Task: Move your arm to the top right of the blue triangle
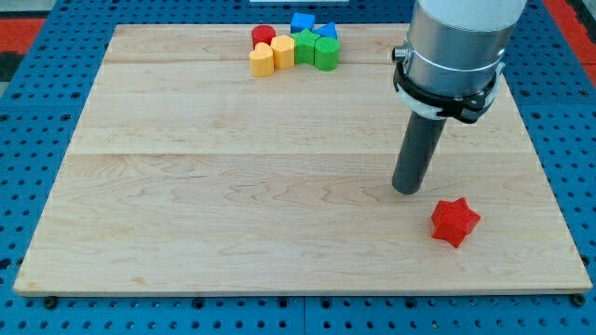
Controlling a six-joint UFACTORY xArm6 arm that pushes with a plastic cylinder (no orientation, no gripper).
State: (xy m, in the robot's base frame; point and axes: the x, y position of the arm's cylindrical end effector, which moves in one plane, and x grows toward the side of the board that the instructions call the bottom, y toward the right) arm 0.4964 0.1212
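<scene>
The blue triangle [326, 32] sits at the view's top centre, at the right end of a tight cluster of blocks, partly hidden behind a green block [326, 52]. A blue cube [301, 22] lies just to its left. My tip [407, 189] rests on the wooden board [186, 186] well to the view's lower right of the blue triangle, far from the cluster. A red star-shaped block [455, 221] lies just to the lower right of my tip, apart from it.
The cluster also holds a red cylinder [264, 36], two yellow blocks [262, 61] [283, 51] and a second green block [304, 46]. The board lies on a blue perforated table [28, 102].
</scene>
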